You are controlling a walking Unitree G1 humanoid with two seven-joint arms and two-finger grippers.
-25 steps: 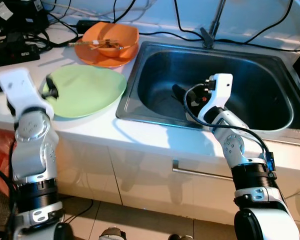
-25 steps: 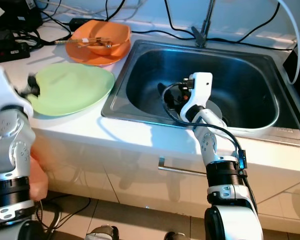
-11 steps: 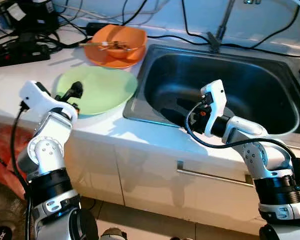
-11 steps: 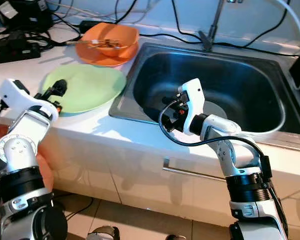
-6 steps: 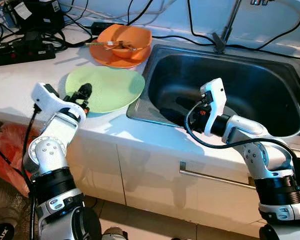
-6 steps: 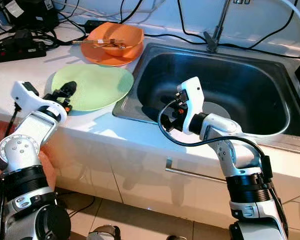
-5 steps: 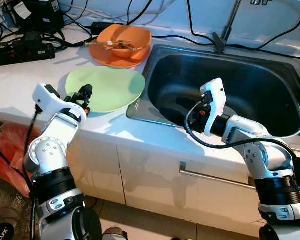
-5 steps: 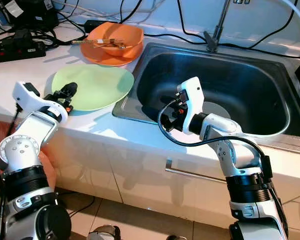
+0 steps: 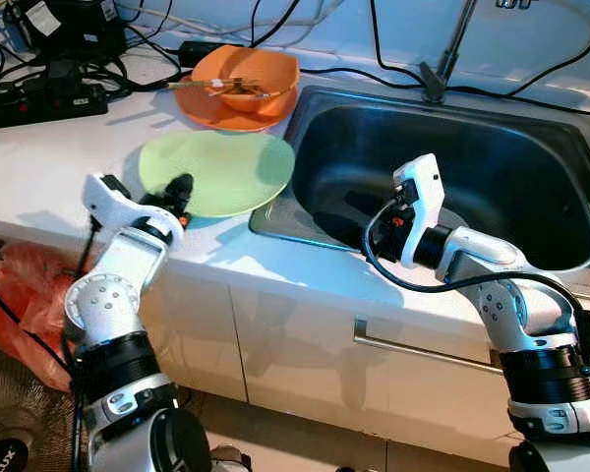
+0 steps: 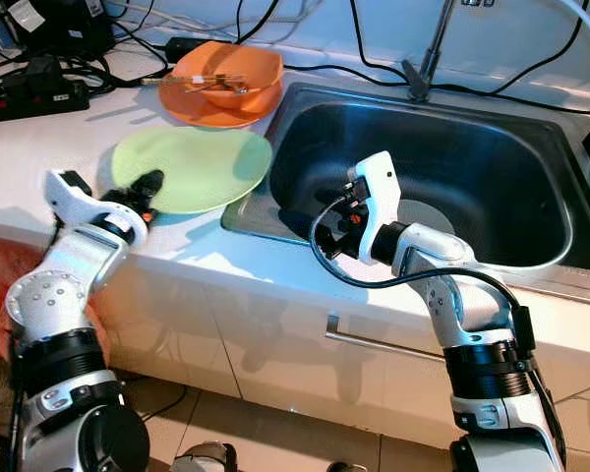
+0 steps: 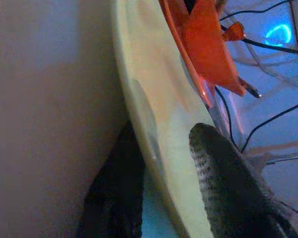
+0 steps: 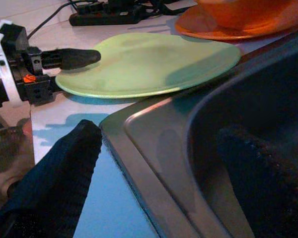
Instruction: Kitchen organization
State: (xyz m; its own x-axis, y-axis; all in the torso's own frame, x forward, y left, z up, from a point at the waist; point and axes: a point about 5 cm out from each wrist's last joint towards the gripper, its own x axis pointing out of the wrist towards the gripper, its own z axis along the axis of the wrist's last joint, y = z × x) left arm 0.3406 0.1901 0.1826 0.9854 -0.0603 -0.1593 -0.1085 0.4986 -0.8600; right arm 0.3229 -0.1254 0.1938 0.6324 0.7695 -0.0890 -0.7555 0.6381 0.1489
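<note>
A pale green plate (image 9: 226,169) lies on the white counter, its right edge reaching over the sink's left rim. My left gripper (image 9: 177,193) is open around the plate's near-left rim. In the left wrist view one black finger (image 11: 223,168) lies on top of the plate (image 11: 154,99) and the other is beneath it. An orange bowl (image 9: 241,79) holding utensils sits on an orange plate behind it. My right gripper (image 12: 159,134) hangs open above the steel sink (image 9: 275,222), near its front left corner, holding nothing.
A faucet (image 9: 442,59) rises behind the sink. A power strip (image 9: 39,100) and several black cables lie at the back left of the counter. A red bag (image 9: 10,300) sits on the floor at the left. A drawer handle (image 9: 423,349) runs below the sink.
The camera has shifted. My left gripper has slid the green plate to the right, so its edge now reaches over the sink's rim. The right gripper has stayed above the sink.
</note>
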